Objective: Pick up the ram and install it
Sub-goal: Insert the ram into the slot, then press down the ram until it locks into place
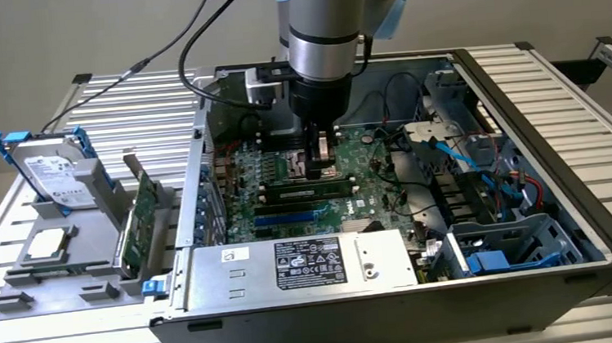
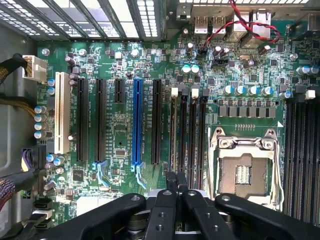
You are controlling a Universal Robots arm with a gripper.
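The ram [image 1: 308, 192] is a long narrow stick with a row of dark chips. It stands in a slot on the motherboard [image 1: 249, 213] inside the open computer case. My gripper [image 1: 324, 163] hangs just above the board, a little behind the ram and apart from it. In the wrist view my gripper [image 2: 176, 181] is shut, its black fingers [image 2: 171, 184] pressed together with nothing between them. They sit over the end of a bank of dark memory slots [image 2: 189, 135], beside the open CPU socket [image 2: 244, 172].
A grey fixture [image 1: 63, 277] on the exterior view's left holds a silver hard drive with blue rails [image 1: 52, 167], a tall green expansion card [image 1: 138, 213] and a square chip [image 1: 49, 245]. The power supply [image 1: 302, 262], loose red and blue cables [image 1: 452, 156] and the case walls [image 1: 520, 114] hem in the board.
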